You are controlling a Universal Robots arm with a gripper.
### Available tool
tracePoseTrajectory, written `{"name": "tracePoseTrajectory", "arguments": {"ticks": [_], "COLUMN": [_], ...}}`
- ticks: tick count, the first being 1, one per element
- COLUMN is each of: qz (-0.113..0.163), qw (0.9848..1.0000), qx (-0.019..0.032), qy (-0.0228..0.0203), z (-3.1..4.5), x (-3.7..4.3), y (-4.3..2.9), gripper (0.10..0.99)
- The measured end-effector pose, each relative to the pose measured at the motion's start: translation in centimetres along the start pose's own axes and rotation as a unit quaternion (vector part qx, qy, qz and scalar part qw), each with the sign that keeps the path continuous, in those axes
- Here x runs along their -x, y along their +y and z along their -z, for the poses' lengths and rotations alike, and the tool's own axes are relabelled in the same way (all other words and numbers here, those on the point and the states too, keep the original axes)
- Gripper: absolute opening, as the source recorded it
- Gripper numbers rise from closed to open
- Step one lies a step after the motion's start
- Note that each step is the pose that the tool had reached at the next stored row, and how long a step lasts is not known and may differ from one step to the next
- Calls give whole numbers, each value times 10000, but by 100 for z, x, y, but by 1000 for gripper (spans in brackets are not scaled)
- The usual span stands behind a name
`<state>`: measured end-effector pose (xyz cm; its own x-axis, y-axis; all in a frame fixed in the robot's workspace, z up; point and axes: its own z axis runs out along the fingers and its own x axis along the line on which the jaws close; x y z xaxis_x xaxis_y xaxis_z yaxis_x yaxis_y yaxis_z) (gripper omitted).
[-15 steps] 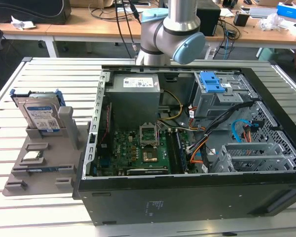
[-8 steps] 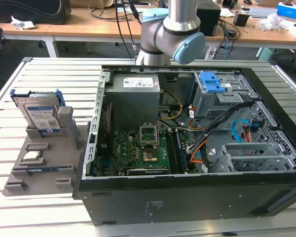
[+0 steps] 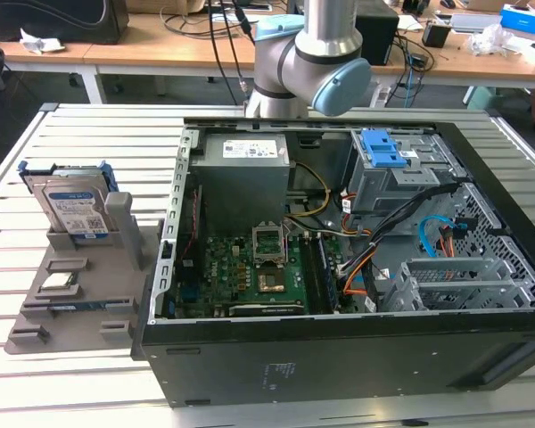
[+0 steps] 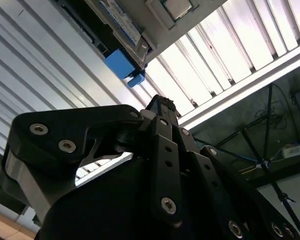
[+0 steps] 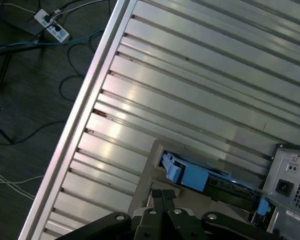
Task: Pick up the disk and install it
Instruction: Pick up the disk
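Note:
The disk (image 3: 71,209), a silver-grey drive with a white-and-blue label in a bright blue bracket, stands on edge in a slot of the grey holder (image 3: 80,294) at the exterior view's left. Its blue bracket (image 5: 190,175) shows in the first wrist view, just beyond my fingertips. In the second wrist view the bracket's blue corner (image 4: 121,64) and the label (image 4: 117,20) lie ahead of the gripper (image 4: 160,102). The gripper (image 5: 163,194) is above the holder, apart from the disk. Its black fingers are shut with nothing between them.
An open computer case (image 3: 339,259) fills the middle of the slatted metal table (image 3: 89,134); inside is a grey cage with a blue latch (image 3: 383,152). A small silver chip (image 3: 58,283) lies on the holder. The table edge (image 5: 85,115) drops to a floor with cables.

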<state>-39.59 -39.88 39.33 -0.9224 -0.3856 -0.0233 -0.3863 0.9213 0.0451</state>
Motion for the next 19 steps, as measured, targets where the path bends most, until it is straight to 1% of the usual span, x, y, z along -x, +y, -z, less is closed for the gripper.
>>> {"name": "tracePoseTrajectory", "arguments": {"ticks": [4,6,8,10,16,18,19], "qz": [268,450,565,735,1040,1147,1220], "qw": [9996,9990,9984,9973,9946,9934,9925], "qx": [6,11,13,17,24,27,28], "qy": [12,20,25,33,47,51,55], "z": [0,0,0,0,0,0,0], "x": [0,0,0,0,0,0,0], "y": [0,0,0,0,0,0,0], "gripper": [106,106,106,106,106,106,106]}}
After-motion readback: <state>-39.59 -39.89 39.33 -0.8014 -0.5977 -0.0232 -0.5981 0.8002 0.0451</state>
